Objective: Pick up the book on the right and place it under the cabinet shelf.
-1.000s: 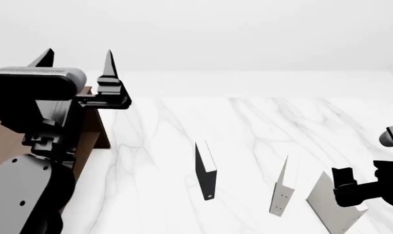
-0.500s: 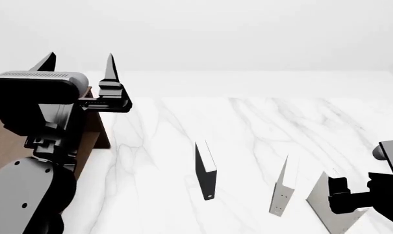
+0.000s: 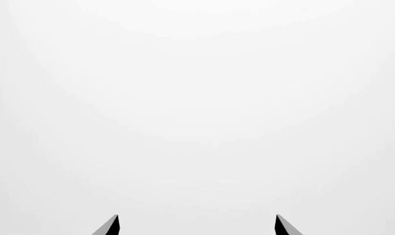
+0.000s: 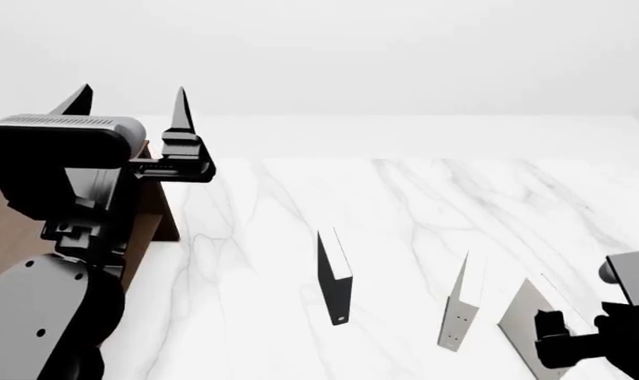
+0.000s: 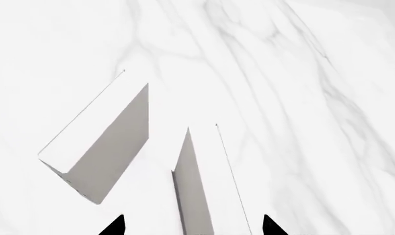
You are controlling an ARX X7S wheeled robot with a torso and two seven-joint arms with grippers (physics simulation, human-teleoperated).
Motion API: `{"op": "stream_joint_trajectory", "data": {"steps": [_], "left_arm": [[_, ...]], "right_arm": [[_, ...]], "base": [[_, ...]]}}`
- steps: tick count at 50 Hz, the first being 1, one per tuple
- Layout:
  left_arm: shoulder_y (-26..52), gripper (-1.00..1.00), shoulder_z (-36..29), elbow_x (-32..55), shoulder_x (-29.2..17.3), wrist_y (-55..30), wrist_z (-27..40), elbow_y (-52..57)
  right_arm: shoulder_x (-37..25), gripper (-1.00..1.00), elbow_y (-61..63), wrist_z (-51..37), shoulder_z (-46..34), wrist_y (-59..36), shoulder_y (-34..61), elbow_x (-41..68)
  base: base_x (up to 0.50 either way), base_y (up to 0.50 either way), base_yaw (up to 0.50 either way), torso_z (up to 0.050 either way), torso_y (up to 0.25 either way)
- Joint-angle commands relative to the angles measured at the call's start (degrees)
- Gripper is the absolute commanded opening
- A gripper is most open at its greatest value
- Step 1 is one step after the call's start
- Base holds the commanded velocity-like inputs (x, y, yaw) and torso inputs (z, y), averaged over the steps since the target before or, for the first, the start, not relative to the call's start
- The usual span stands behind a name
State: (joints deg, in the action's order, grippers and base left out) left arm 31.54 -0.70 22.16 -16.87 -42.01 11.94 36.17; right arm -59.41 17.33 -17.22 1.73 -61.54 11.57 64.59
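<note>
- The plain off-white hardcover book [image 4: 530, 328] stands on the white marble counter [image 4: 425, 206], rightmost of three.
- The right claw [image 5: 193, 226] hangs spread wide above a standing book, holding nothing.
- The left claw [image 4: 129, 103] is raised, open and empty, before the dark brown wooden cabinet [image 4: 150, 214].

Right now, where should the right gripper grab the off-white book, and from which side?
Probably across its thickness at the top edge, coming from above. The off-white book stands upright on the marble table, apart from the grey book, so both covers are exposed. In the right wrist view the right gripper is open, its tips straddling the book's upper edge.
</note>
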Motion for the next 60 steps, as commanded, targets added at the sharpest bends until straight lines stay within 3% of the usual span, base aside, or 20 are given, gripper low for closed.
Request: {"op": "stream_joint_trajectory", "data": {"steps": [1, 60], "left_arm": [[0.3, 1.0, -0.31, 0.3, -0.19, -0.15, 0.27, -0.04], [-0.11, 1.0, -2.28, 0.79, -1.11, 1.14, 1.24, -0.67]], "right_arm": [[0.15, 1.0, -1.2, 1.11, -1.4, 2.11, -1.13, -3.21], [8.74, 1.0, -17.1, 5.35, -5.96, 17.21, -3.47, -15.57]], "base": [[0.0, 0.0, 0.0, 0.0, 0.0], [0.0, 0.0, 0.0, 0.0, 0.0]]}}
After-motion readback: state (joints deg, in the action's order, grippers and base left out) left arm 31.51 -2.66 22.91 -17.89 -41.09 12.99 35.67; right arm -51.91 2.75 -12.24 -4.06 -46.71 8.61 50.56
